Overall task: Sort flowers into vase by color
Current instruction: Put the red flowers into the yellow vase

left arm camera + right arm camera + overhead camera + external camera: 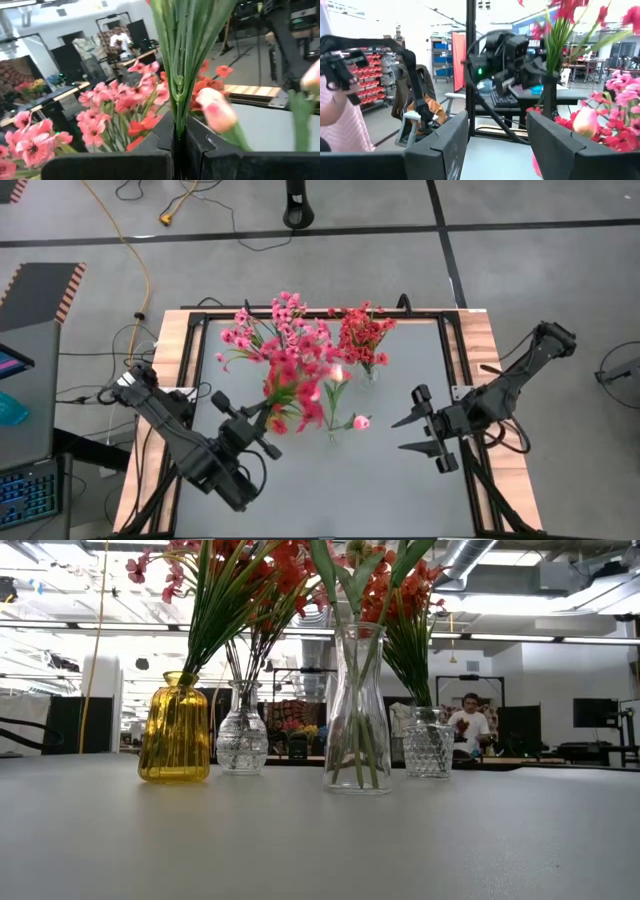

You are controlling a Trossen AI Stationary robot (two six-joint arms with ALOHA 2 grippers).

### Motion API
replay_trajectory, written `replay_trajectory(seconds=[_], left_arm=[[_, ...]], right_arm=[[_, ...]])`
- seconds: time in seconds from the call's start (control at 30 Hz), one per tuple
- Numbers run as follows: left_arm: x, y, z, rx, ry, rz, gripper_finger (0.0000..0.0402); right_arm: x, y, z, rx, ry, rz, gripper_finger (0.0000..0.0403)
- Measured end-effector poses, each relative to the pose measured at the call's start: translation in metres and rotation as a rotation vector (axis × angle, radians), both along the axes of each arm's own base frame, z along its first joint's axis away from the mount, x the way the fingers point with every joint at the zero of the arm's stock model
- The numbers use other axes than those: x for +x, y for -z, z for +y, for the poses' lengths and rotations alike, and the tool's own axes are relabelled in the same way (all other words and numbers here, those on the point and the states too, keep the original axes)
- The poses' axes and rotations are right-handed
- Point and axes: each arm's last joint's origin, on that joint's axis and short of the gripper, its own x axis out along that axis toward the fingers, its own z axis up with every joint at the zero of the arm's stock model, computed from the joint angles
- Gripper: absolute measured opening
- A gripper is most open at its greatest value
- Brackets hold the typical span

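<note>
- The left end effector [268,432] is clamped narrow around a bunch of green stems [181,75], holding it above the tabletop [400,480] near the yellow vase [175,730].
- The right end effector [418,433] hangs wide, holding nothing, well apart from the flowers [290,345].
- The flowers stand in four vases; the tall clear vase [357,710] is nearest the low camera, with the yellow vase to its left in that view.
</note>
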Motion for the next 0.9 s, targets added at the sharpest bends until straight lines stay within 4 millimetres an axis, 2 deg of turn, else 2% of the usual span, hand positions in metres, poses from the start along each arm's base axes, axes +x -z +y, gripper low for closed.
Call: replay_trajectory(seconds=[0.2, 0.4, 0.67, 0.9], left_arm=[[-0.005, 0.023, 0.018, -0.029, -0.040, -0.047, 0.0000], [-0.019, 0.030, 0.029, -0.064, -0.038, -0.101, 0.0000], [-0.042, 0.015, 0.042, -0.090, -0.021, -0.135, 0.0000], [-0.047, 0.008, 0.053, -0.090, -0.046, -0.080, 0.0000]], right_arm=[[0.000, -0.001, -0.001, 0.003, 0.007, -0.003, 0.0226], [0.001, -0.001, -0.003, 0.003, 0.016, -0.002, 0.0226], [0.008, 0.002, -0.012, 0.024, 0.067, 0.024, 0.0226], [0.014, 0.004, -0.022, 0.050, 0.112, 0.049, 0.0226]])
